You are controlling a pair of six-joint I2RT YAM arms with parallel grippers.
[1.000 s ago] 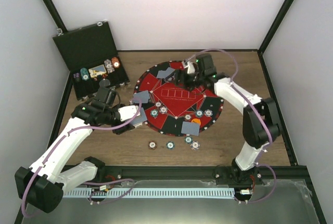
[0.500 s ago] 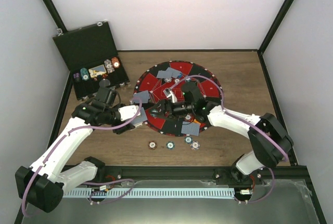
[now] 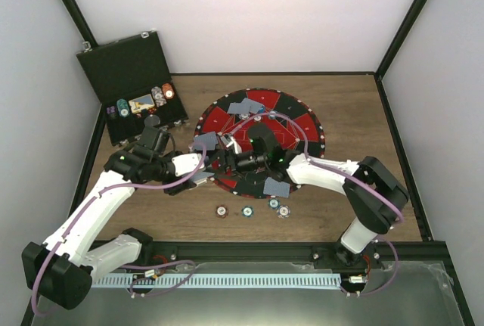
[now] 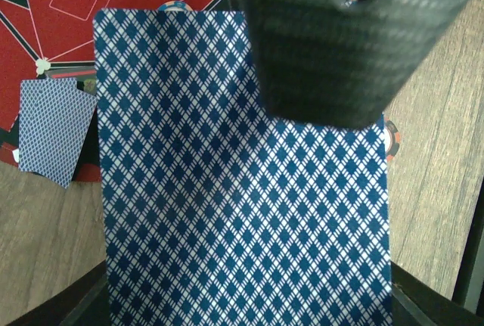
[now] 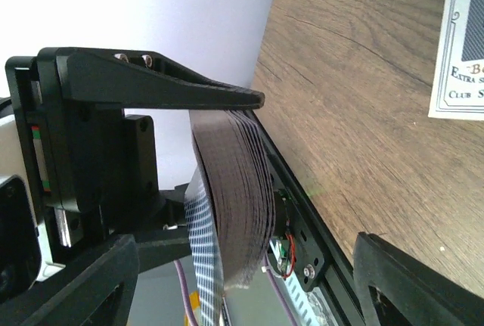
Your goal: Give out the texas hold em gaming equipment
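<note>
Black R gripper (image 3: 221, 162): spread wide, nothing held, over near-left part of mat (image 3: 295, 125). Facing deck (image 5: 234, 190) edge-on, just beside it, not touching afaict. L gripper (image 3: 195, 173): clamped on that deck's two side edges, just left of R. Judged step: peel outer card off. Catch 1 card only: approach level w/ card face, close slow, pull straight out toward mat. Hold L pinch firm, else stack fans.
</note>
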